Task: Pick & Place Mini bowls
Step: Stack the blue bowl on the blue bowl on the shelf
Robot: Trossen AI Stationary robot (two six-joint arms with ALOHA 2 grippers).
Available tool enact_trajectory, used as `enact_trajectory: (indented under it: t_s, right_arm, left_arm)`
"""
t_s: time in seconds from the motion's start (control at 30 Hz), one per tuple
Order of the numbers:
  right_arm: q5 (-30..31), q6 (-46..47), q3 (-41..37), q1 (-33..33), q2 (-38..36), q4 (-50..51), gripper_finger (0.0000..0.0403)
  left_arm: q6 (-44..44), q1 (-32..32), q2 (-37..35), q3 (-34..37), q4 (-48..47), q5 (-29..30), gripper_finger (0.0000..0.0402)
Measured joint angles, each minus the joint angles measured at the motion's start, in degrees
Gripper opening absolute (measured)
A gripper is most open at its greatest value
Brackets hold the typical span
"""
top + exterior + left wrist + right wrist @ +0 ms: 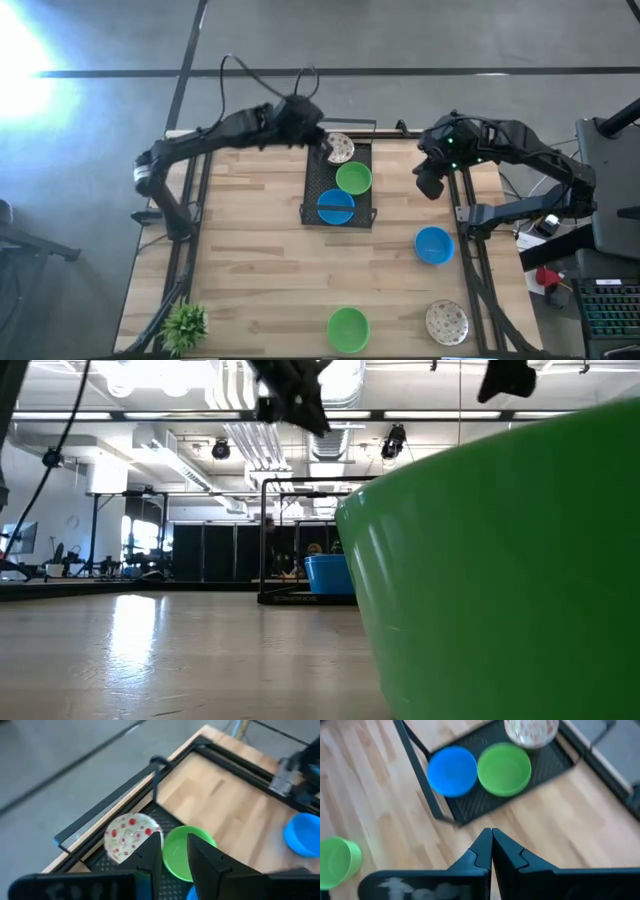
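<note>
A black mesh tray (310,190) at the table's far middle holds a floral white bowl (340,148), a green bowl (353,178) and a blue bowl (335,206) in a row. A blue bowl (433,244), a green bowl (347,328) and a floral bowl (446,322) stand on the bare table from the near middle to the right. My left gripper (174,842) is open and empty, high above the tray's far end, over the floral bowl (127,836) and the green bowl (181,854). My right gripper (491,836) is shut and empty, above the table to the right of the tray (470,805).
A small green potted plant (185,325) stands at the near left corner. The tray has a raised wire frame (300,485) around it. The green bowl near the front edge fills the right of the low view (500,570). Bare wood lies left of the tray.
</note>
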State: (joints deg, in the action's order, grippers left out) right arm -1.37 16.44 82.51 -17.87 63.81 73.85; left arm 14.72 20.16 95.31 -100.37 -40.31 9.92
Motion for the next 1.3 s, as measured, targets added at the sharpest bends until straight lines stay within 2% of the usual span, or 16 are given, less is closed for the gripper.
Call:
enact_trajectory:
  t_s: [0.27, 0.53, 0.73, 0.93, 1.13, 1.3]
  right_arm:
    - [-0.2, 8.8, -4.6, 1.0, -0.4, 5.6, 0.0008]
    - [-0.3, 28.2, -13.3, 8.7, -1.9, 7.4, 0.0008]
    - [-0.2, 49.1, -18.3, 18.2, -2.2, 6.8, 0.0008]
    - [-0.2, 63.1, -21.9, 26.5, -1.0, 5.6, 0.0008]
    - [-0.2, 70.6, -25.1, 30.4, -0.9, 0.6, 0.0008]
    - [-0.2, 70.2, -28.2, 30.6, -0.7, -2.8, 0.0009]
  left_arm:
    - [-1.3, -14.1, -4.0, 0.2, -0.9, 11.6, 0.0085]
    - [0.5, -22.5, -5.1, 0.3, -0.7, 14.6, 0.0085]
    - [0.1, -24.1, -6.4, 0.3, -2.5, 15.3, 0.0085]
    - [-1.6, -24.2, -8.1, 0.3, -4.7, 15.4, 0.0085]
    - [-4.2, -24.2, -8.8, 0.3, -4.8, 15.4, 0.0085]
    - [-4.5, -24.2, -8.8, 0.3, -4.8, 15.3, 0.0085]
